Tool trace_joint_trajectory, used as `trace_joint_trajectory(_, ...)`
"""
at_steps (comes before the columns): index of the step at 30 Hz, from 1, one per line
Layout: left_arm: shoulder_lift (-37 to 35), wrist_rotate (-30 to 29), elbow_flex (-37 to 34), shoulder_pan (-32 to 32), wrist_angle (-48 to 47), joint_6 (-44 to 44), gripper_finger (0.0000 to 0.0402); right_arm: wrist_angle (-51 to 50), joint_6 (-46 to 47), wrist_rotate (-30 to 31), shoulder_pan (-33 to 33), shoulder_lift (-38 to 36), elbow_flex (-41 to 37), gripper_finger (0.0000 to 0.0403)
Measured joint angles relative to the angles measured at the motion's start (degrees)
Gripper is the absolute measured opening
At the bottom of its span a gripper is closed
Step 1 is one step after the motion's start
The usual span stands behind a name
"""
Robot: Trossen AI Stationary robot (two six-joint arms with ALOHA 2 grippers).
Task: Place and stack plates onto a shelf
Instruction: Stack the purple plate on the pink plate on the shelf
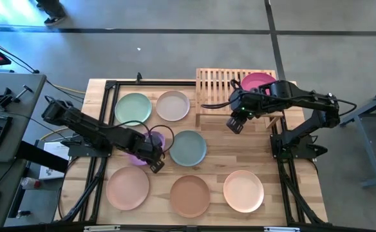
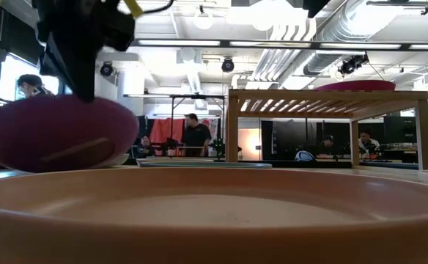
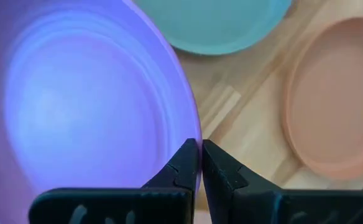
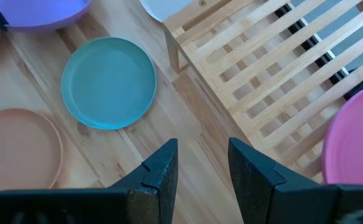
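My left gripper (image 1: 154,161) is shut on the purple plate (image 1: 138,153), left of the grey-teal plate (image 1: 188,148). The purple plate also shows in the low view (image 2: 53,132), below the arm. My right gripper (image 1: 234,124) is open and empty (image 4: 203,155), above the tabletop just in front of the slatted shelf (image 1: 223,87). The magenta plate (image 1: 257,82) lies on the shelf's right half. The mint green plate (image 1: 133,107), pale pink plate (image 1: 173,106), peach plate (image 1: 128,187), terracotta plate (image 1: 190,195) and cream plate (image 1: 243,191) lie flat on the table. My left gripper pinches the purple plate's rim (image 3: 191,124) between its two fingers, on its front right side. The fingers come slanting down from the table's left. The plate sits tilted, its underside showing in the low view. The terracotta plate's rim hides whether its low edge touches the table.
The shelf's left half (image 4: 262,68) is bare slats. The grey-teal plate (image 4: 107,81) lies between the two grippers. In the low view the terracotta plate's rim (image 2: 214,183) fills the foreground. A desk with gear (image 1: 8,109) stands left of the table. People show in the room behind (image 2: 196,136).
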Motion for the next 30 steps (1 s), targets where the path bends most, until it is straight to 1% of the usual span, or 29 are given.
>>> trace_joint_trajectory(6,-0.04,-0.07,4.56,-0.43,-5.41,4.41,0.0002,1.23,0.02,-0.01,0.0,0.0,0.0,0.0119)
trace_joint_trajectory(14,-0.04,-0.05,4.95,-0.39,-7.33,7.08,0.0001,2.52,1.55,0.0,0.0,0.0,0.0,0.0119)
trace_joint_trajectory(19,-0.04,0.5,4.95,-0.39,-7.3,12.73,0.0001,3.49,1.79,0.0,0.0,0.0,0.0,0.0119)
trace_joint_trajectory(26,-0.55,1.6,5.16,-0.39,-7.16,21.21,0.0,4.2,5.25,-0.01,0.0,0.0,0.0,0.0119)
trace_joint_trajectory(30,-0.82,1.21,7.59,-0.39,-9.5,27.79,0.0,4.32,7.7,-0.01,0.0,-0.01,0.0,0.0119)
